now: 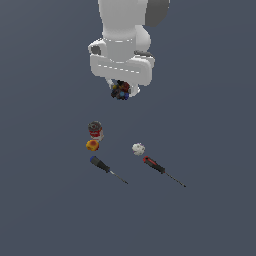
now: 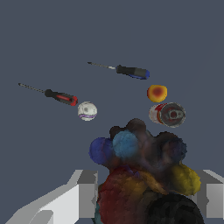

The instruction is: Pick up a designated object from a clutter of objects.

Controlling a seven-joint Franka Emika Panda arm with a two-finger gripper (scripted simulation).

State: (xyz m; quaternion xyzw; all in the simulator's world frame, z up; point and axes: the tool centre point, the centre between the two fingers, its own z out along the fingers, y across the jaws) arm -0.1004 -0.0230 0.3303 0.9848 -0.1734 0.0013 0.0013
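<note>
The designated object [image 1: 120, 90], a small black knobbly lump with red, blue and orange spots, hangs well above the floor under the white hand. My gripper [image 1: 120, 93] is shut on it. In the wrist view the lump [image 2: 142, 175] fills the space between the two grey fingers [image 2: 85, 192], which press on its sides. The rest of the clutter of objects lies on the floor below: a white ball [image 1: 138, 148], an orange-yellow round item [image 1: 92, 145], a red-grey can-like item [image 1: 95, 129], a blue-handled screwdriver [image 1: 101, 165] and a red-handled screwdriver [image 1: 156, 166].
In the wrist view the ball [image 2: 87, 110], the orange-yellow round item [image 2: 157, 93], the can-like item [image 2: 169, 114] and both screwdrivers [image 2: 133, 71] [image 2: 60, 96] lie beyond the held lump. A flat dark grey floor [image 1: 50, 210] surrounds them.
</note>
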